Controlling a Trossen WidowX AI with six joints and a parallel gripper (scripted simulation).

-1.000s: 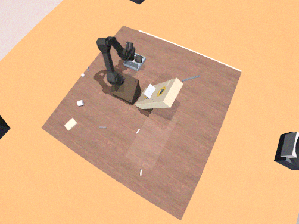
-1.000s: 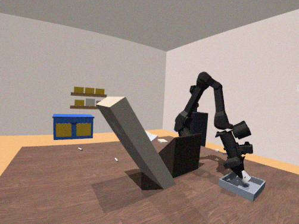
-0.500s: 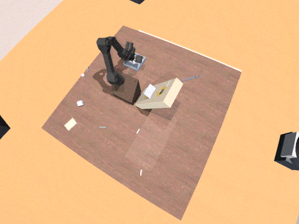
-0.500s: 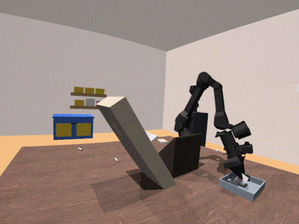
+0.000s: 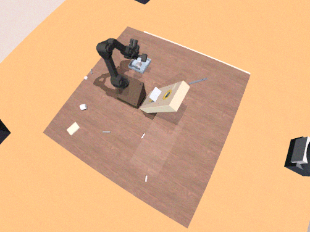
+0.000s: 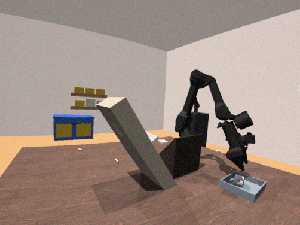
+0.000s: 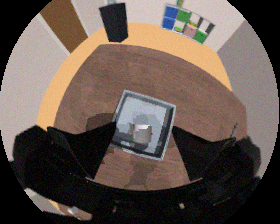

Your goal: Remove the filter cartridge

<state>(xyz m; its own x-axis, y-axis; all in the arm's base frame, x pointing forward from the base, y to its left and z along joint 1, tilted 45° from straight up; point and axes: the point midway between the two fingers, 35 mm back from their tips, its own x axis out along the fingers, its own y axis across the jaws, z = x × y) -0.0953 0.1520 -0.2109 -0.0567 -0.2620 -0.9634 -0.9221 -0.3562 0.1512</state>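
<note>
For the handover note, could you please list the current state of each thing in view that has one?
gripper: open, holding nothing, just above the tray
filter cartridge: out of the panel, lying in the tray
tray: on the table, cartridge inside
service panel: tilted, round socket vacant
</note>
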